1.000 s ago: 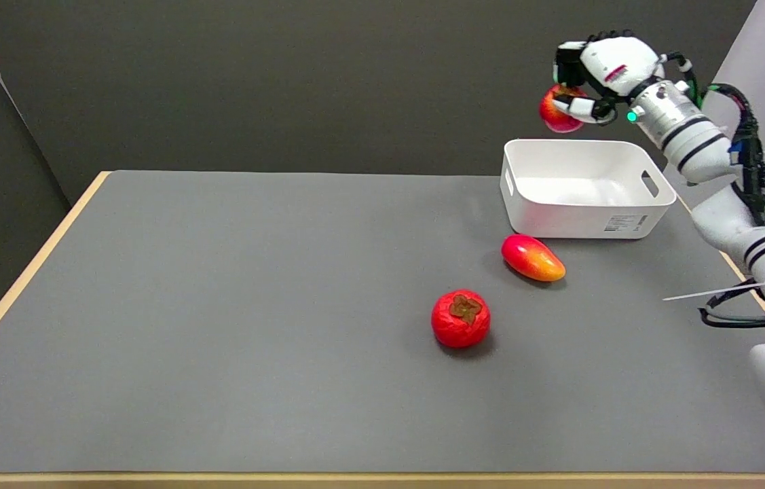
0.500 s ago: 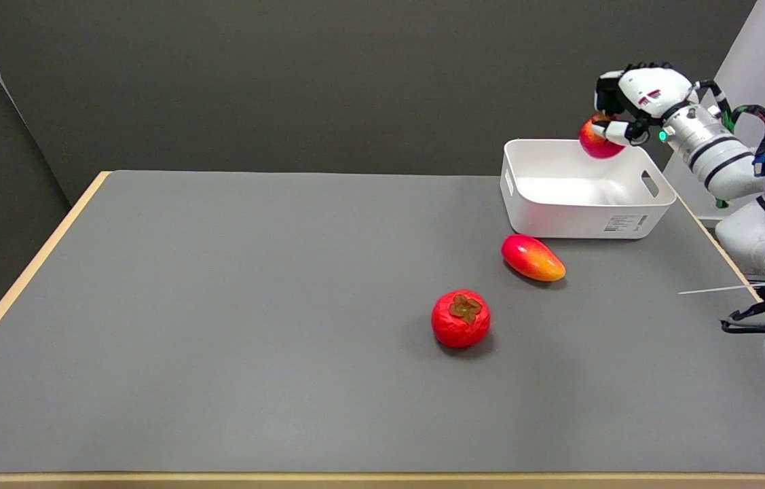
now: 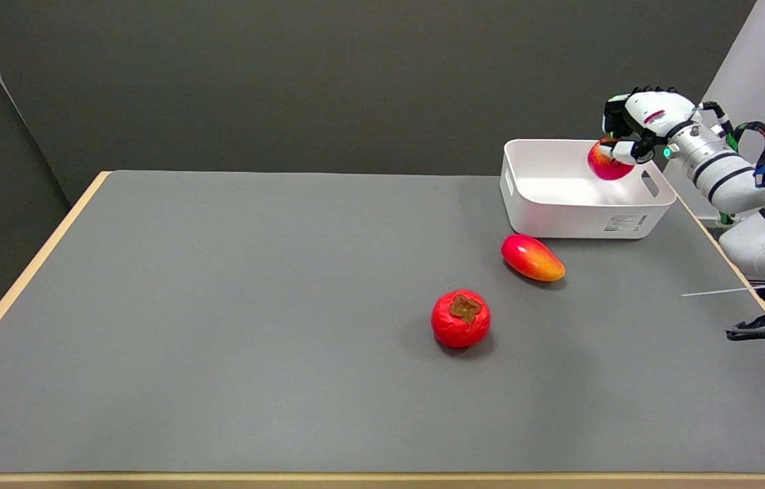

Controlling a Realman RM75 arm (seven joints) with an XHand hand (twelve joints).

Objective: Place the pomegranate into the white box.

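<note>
A: Head view, the only one. Your right hand (image 3: 640, 125) gripped the pomegranate (image 3: 607, 165) from the side, fingers curled around it, over the far right of the white box (image 3: 579, 217).

B: Step was placement, I judged. You needed to lower slightly, then spread the fingers. Mango (image 3: 533, 258) and persimmon (image 3: 461, 318) sat nearer, untouched.

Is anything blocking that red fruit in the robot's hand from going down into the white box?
Nothing visible does. The right hand holds the pomegranate over the open white box, near its far right corner, and the inside looks bare. The other two fruits lie on the table outside it.
</note>
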